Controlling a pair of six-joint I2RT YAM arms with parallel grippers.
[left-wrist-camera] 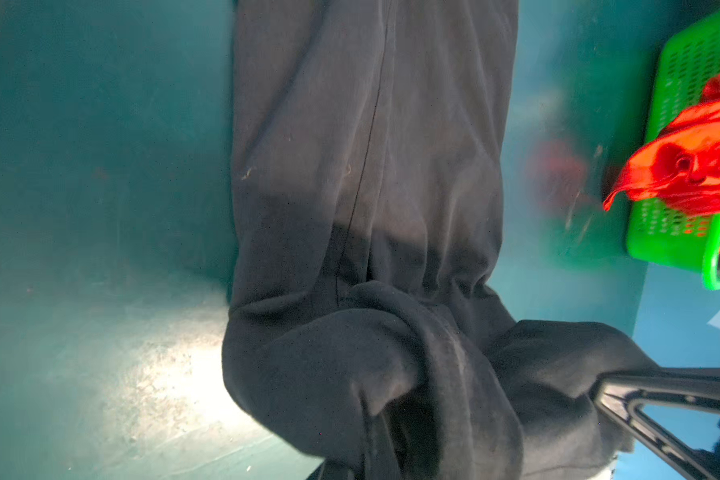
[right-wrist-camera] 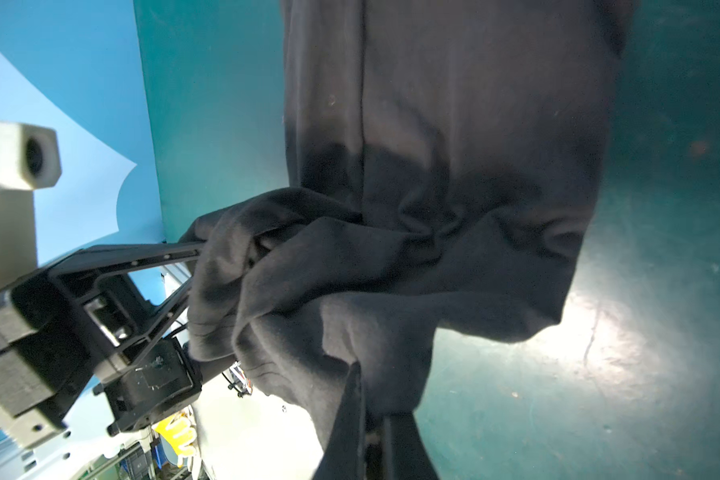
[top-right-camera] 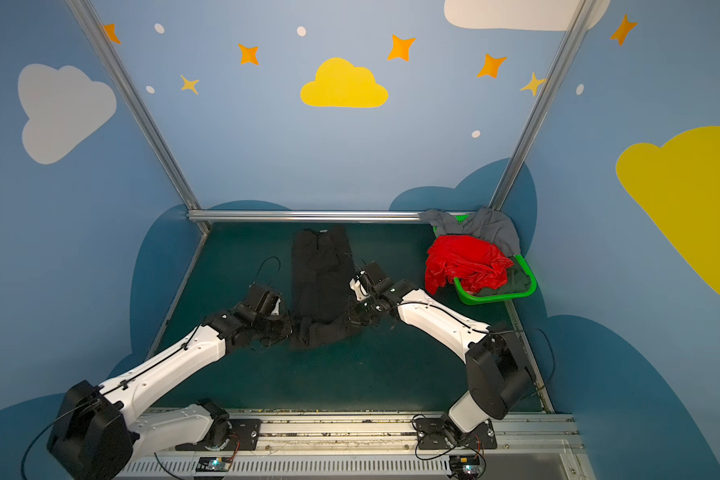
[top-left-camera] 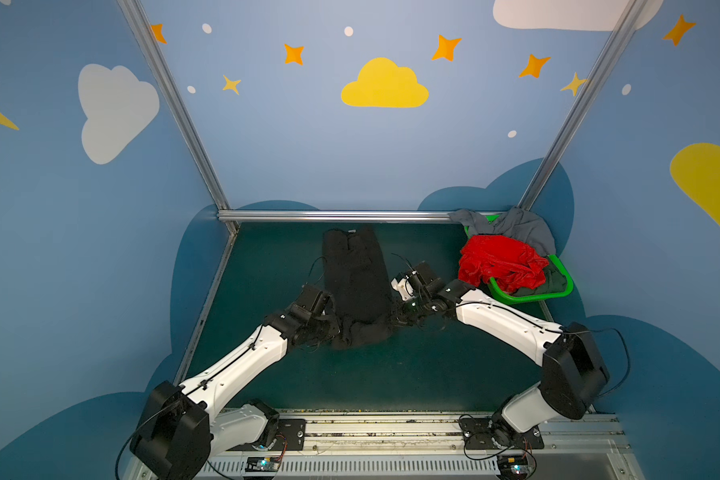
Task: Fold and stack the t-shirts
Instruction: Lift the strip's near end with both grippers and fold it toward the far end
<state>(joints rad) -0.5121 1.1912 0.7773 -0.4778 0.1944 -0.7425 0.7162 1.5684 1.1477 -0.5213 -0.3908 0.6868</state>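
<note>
In both top views the plain black cloth t-shirt (top-left-camera: 356,274) lies in the middle of the dark teal tabletop (top-left-camera: 267,374) as a long narrow strip, with its small white neck label (top-left-camera: 352,231) by the far edge. Your two arms meet at its near end, which is bunched and raised off the surface. In the far right corner the bright green plastic basket (top-left-camera: 528,297) holds the bright red t-shirt (top-left-camera: 495,262). The grey t-shirt (top-left-camera: 520,228) is draped over the basket's far rim, and the dark green t-shirt (top-left-camera: 555,282) lies underneath. Only these views show you the collar end. The grips themselves are lost against the dark cloth.

In the left wrist view the strip runs away from the camera and its near end humps up close to the lens, hiding this arm's own grip. The right fingers (left-wrist-camera: 661,386) come in from the side, their tips buried in the cloth.

The right wrist view gives you what the others lack. The right fingers are pressed together on one corner of the hem, with cloth pinched between them. The left fingers (right-wrist-camera: 142,254) are pushed into the opposite bunch and closed tight on it.

You appear to be on the first shirt, with the sides already folded in and the crosswise fold in hand. Next, carry both corners level and together toward the far edge. Lay the hem over the collar end, then let go. Three shirts are left in the basket.
</note>
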